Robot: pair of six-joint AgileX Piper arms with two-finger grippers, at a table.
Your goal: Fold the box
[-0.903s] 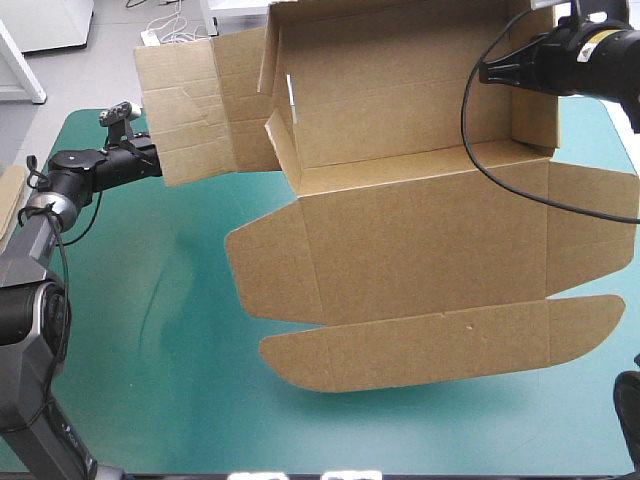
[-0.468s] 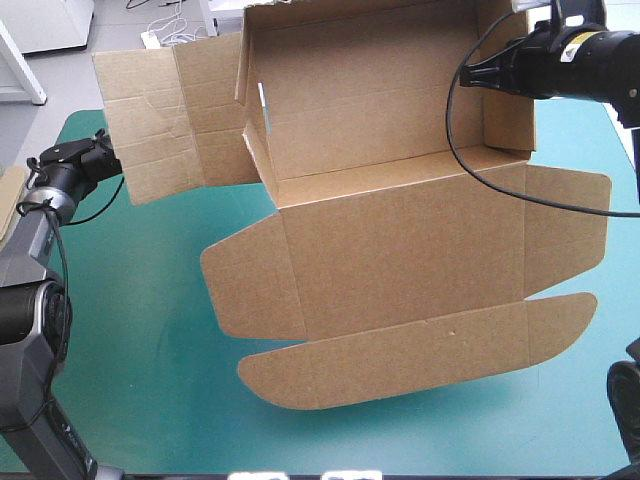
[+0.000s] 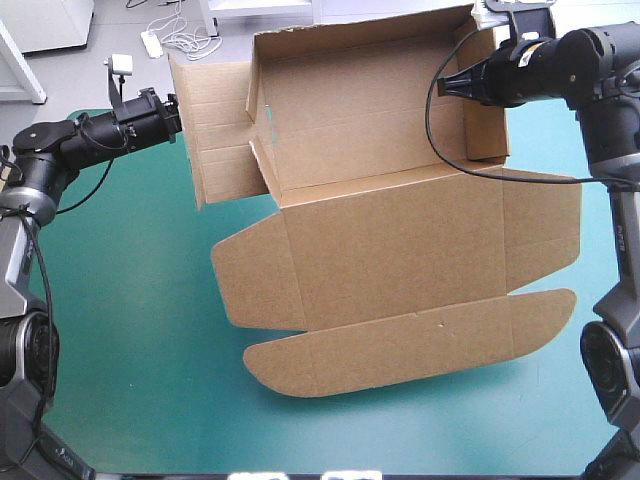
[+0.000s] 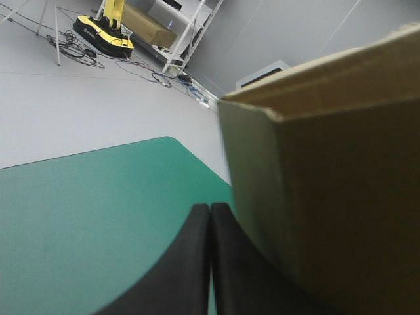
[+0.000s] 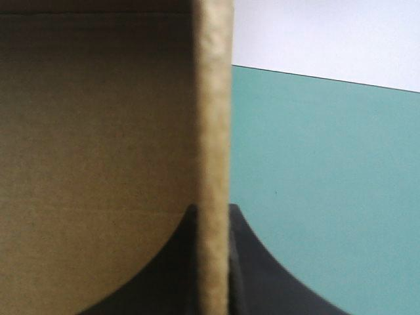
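The box (image 3: 390, 240) is lying across the middle and far part of the teal-green cover (image 3: 120, 330), with its walls standing up at the far edge and its lid panel and rounded flap spreading flat toward the near edge. Bare cover is showing wide on the left and along the near edge, with only a narrow strip on the right. The left gripper (image 3: 172, 113) is sitting at the far left flap's outer edge, and the right gripper (image 3: 447, 85) is reaching in at the far right wall.

In the left wrist view, the left gripper (image 4: 210, 216) is pressing its black fingers (image 4: 187, 269) together in an arch, with brown board (image 4: 328, 197) just beside them, possibly touching.

In the right wrist view, the right gripper (image 5: 213, 220) is clamping a wall edge of the box (image 5: 92, 131) between its fingers.
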